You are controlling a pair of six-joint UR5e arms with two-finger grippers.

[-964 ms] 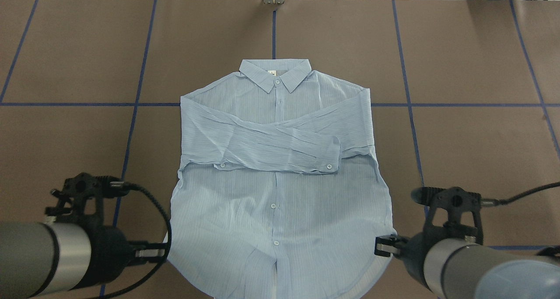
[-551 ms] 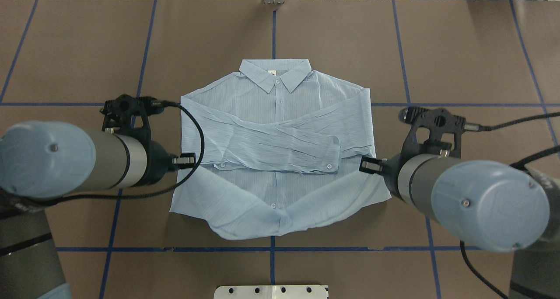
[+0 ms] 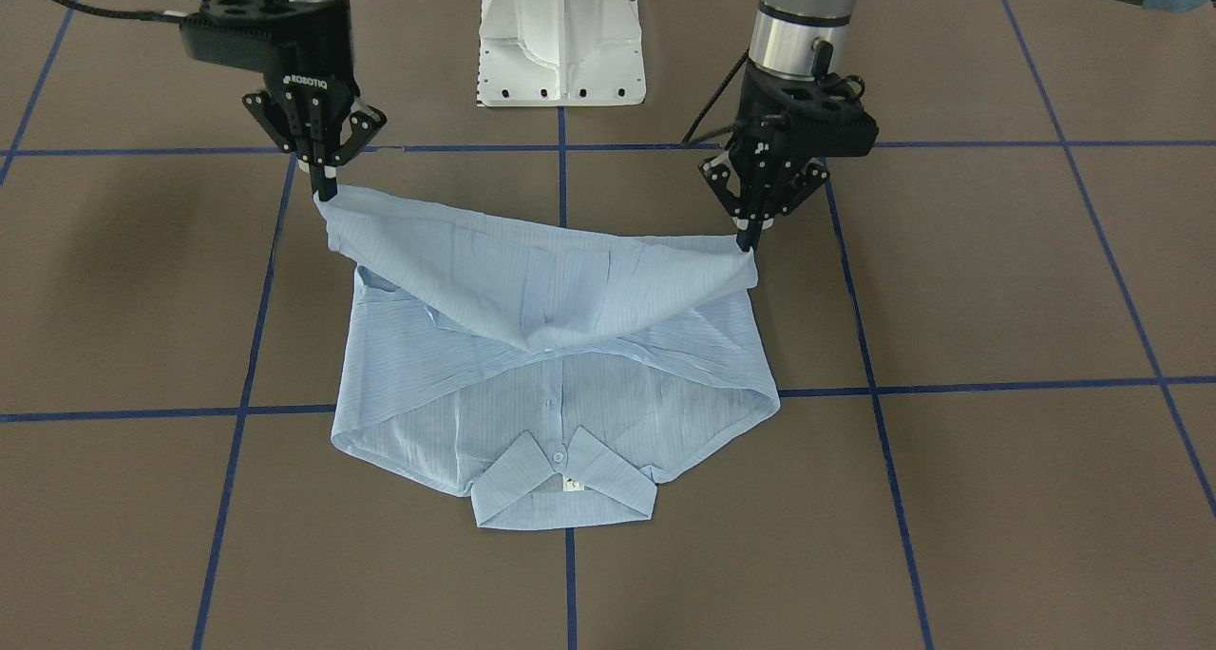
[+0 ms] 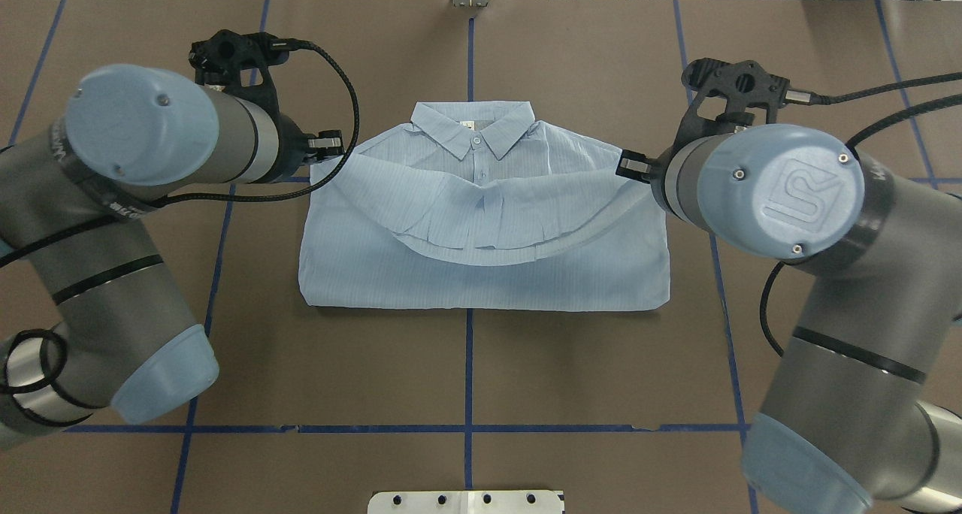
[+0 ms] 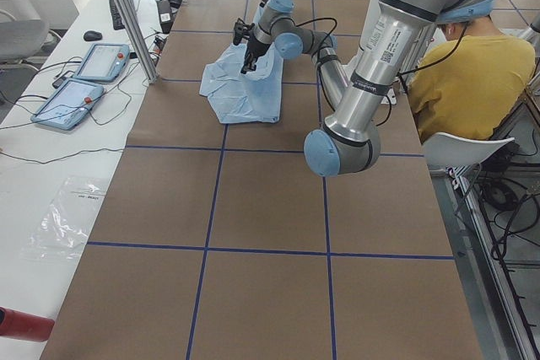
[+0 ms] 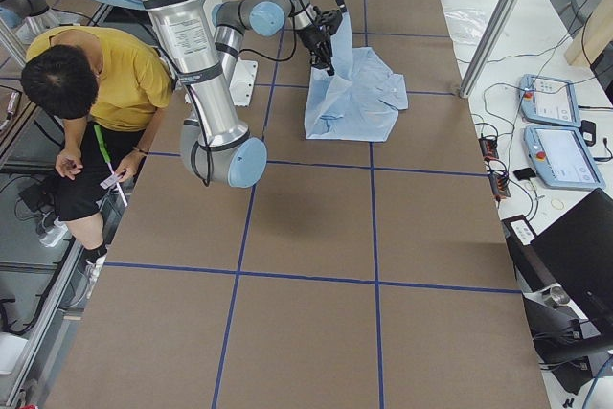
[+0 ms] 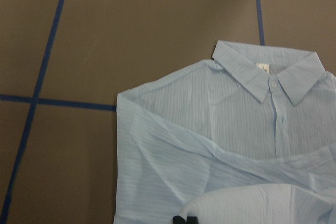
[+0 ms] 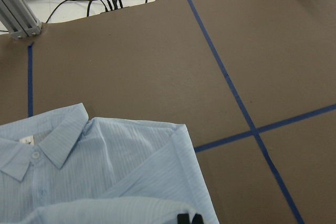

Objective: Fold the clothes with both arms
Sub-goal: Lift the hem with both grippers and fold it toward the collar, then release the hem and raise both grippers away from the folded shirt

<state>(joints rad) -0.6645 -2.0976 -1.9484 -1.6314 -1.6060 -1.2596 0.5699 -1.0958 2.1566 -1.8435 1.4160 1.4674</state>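
Left gripper (image 3: 750, 238) and right gripper (image 3: 324, 187) each pinch a hem corner of the pale blue shirt (image 3: 532, 308), raised above its shoulders, mid-table.

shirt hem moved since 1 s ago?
Yes. The shirt hem moved away from the robot, up toward the collar, which stayed put.

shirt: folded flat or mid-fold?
Mid-fold. The shirt is doubled over, but the left gripper and right gripper hold its hem corners raised, not laid down.
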